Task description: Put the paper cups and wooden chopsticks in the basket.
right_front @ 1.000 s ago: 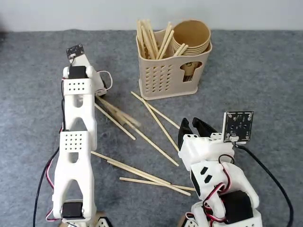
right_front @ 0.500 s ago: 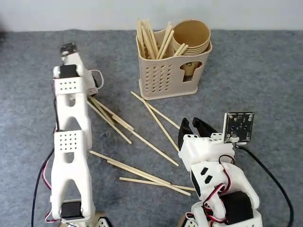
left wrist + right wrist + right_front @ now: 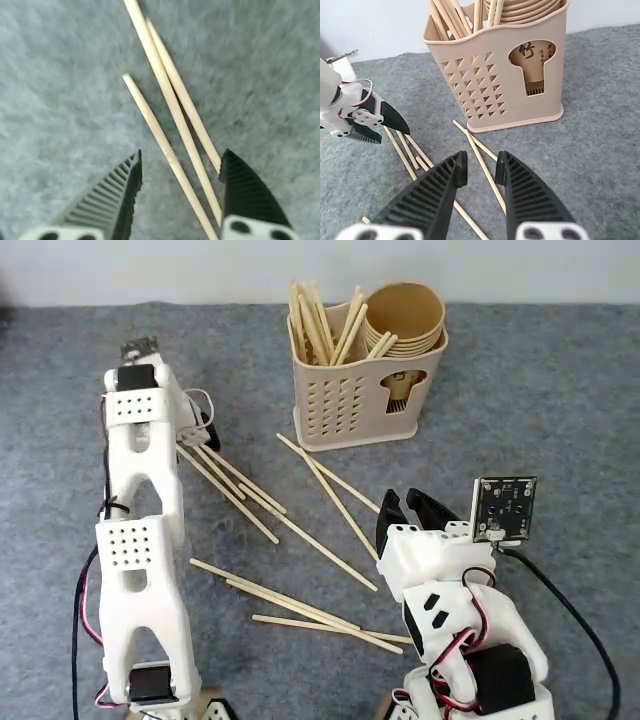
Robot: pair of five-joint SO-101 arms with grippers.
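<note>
A beige perforated basket (image 3: 345,405) stands at the back, holding a stack of paper cups (image 3: 405,315) and several wooden chopsticks (image 3: 320,320). Loose chopsticks (image 3: 235,490) lie on the grey mat beside my left gripper (image 3: 198,432). In the left wrist view that gripper (image 3: 180,167) is open just above the mat, with three chopsticks (image 3: 170,105) running between its fingers, untouched. My right gripper (image 3: 410,508) hovers near the front, open by a narrow gap and holding nothing. In its own view it (image 3: 482,161) points at the basket (image 3: 485,85).
Two crossed chopsticks (image 3: 335,495) lie in front of the basket. More chopsticks (image 3: 300,610) lie in a bunch between the two arm bases. The grey mat (image 3: 540,420) covers the table; a pale wall runs along the back.
My left arm has swung to the left and slightly back, and the chopsticks under its gripper have shifted a little left with it. The right arm has stayed still.
</note>
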